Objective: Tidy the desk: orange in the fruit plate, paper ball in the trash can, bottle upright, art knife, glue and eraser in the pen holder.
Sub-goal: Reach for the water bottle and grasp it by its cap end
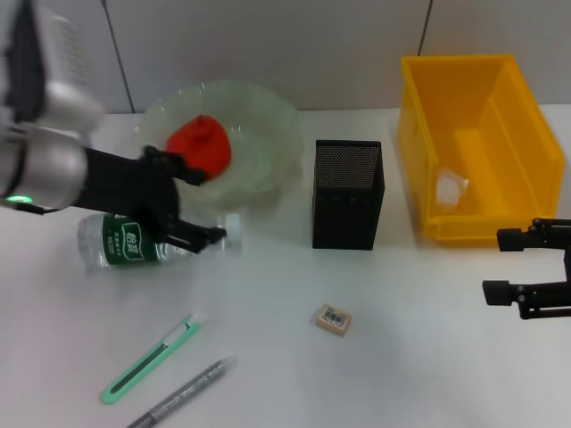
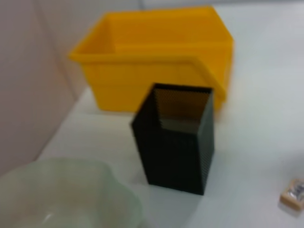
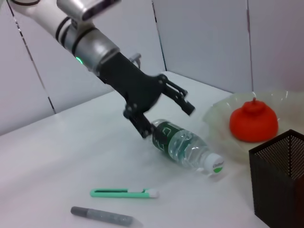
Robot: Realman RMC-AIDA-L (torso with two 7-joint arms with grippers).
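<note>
A clear bottle (image 1: 134,242) with a green label lies on its side at the left; it also shows in the right wrist view (image 3: 185,145). My left gripper (image 1: 203,207) is open, its fingers above the bottle. The orange (image 1: 201,145) sits in the glass fruit plate (image 1: 268,116). A paper ball (image 1: 451,189) lies in the yellow bin (image 1: 513,134). The black mesh pen holder (image 1: 348,192) stands mid-table. The eraser (image 1: 333,319), the green art knife (image 1: 152,357) and the grey glue stick (image 1: 183,392) lie on the table in front. My right gripper (image 1: 496,266) is open and empty at the right.
The white table runs back to a grey panel wall. The plate stands just behind the bottle and beside the pen holder. The yellow bin stands at the back right, behind my right gripper.
</note>
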